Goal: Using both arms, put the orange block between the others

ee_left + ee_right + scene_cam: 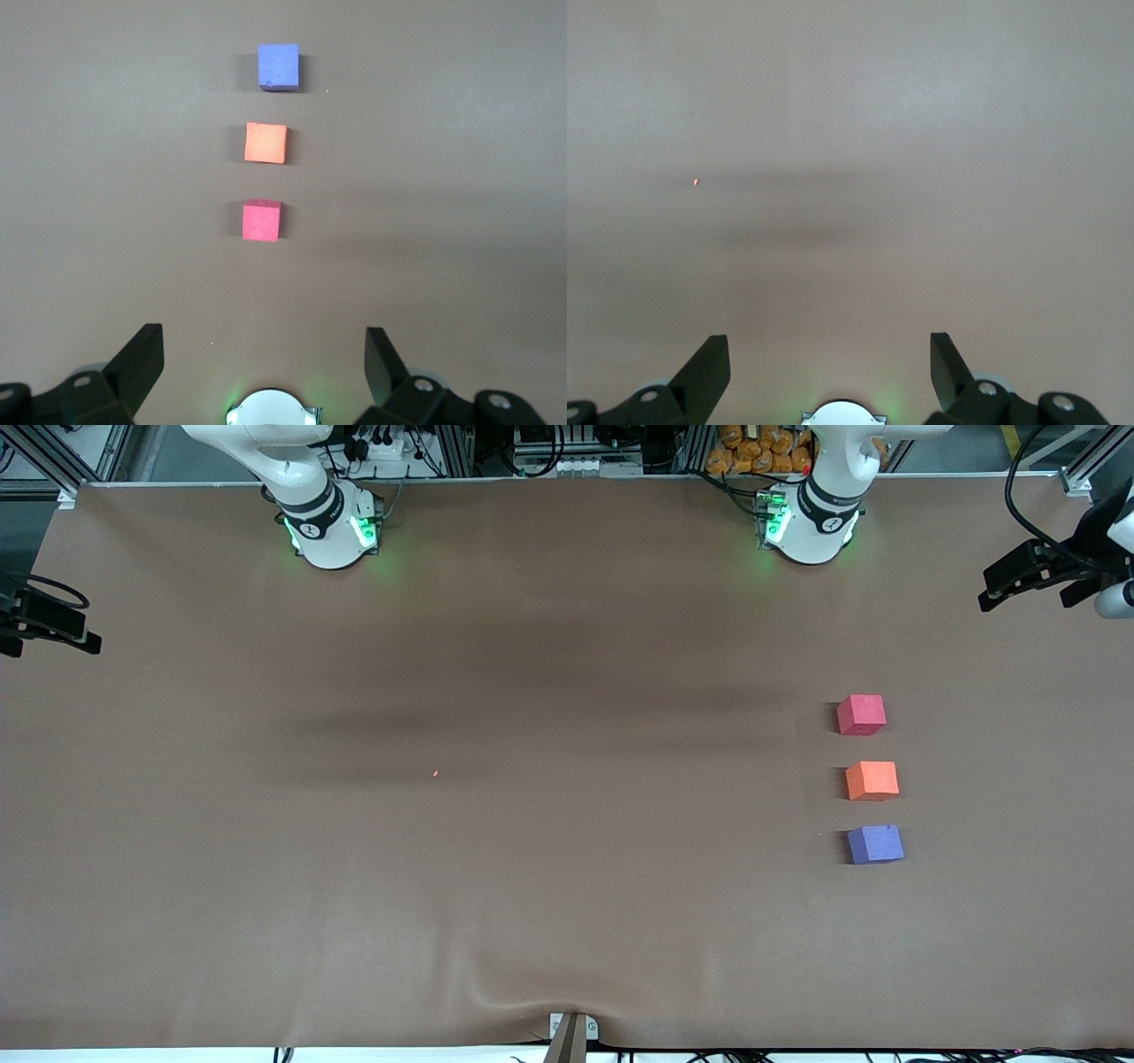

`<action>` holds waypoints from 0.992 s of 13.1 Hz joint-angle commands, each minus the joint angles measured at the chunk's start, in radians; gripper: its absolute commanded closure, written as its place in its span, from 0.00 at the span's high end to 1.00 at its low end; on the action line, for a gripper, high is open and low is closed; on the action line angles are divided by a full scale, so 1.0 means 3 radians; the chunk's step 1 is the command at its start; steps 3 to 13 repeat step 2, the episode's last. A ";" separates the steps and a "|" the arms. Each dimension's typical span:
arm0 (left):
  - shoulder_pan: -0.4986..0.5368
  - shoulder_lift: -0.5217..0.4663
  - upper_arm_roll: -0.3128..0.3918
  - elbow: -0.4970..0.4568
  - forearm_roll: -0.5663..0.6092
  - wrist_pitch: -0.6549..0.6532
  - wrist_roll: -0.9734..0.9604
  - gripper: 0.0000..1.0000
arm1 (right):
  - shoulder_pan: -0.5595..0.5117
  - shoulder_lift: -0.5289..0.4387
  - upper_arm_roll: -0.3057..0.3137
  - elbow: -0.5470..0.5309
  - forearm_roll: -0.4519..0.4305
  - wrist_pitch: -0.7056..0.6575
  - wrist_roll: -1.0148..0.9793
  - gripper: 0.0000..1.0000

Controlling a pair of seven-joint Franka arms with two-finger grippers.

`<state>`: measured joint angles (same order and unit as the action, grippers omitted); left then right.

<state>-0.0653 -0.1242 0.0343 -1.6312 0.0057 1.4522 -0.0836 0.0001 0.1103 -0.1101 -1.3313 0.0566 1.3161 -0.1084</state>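
Three small cubes stand in a row on the brown table toward the left arm's end. The orange block (872,780) (266,142) sits in the middle. The red-pink cube (861,715) (261,220) is farther from the front camera, and the purple cube (875,844) (278,67) is nearer. Small gaps separate them. My left gripper (264,341) hangs open and empty high above the table near its base (806,522), looking down on the row. My right gripper (830,350) is open and empty too, over bare table. Both hands show in the front view.
A tiny orange speck (435,772) (696,182) lies near the table's middle. My black grippers hang at both ends of the table (1032,571) (44,624). A clamp (571,1032) pinches the rumpled cover at the front edge.
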 commanded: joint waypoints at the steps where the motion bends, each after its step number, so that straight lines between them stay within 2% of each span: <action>1: 0.0349 0.0005 -0.0313 0.0012 0.0058 0.0047 -0.0013 1.00 | 0.0081 -0.0046 -0.0022 0.0015 -0.0004 -0.0056 0.0055 1.00; 13: 0.0366 0.0005 -0.0334 0.0012 0.0063 0.0042 -0.0018 1.00 | 0.0082 -0.0046 -0.0027 0.0015 -0.0025 -0.0061 0.0054 1.00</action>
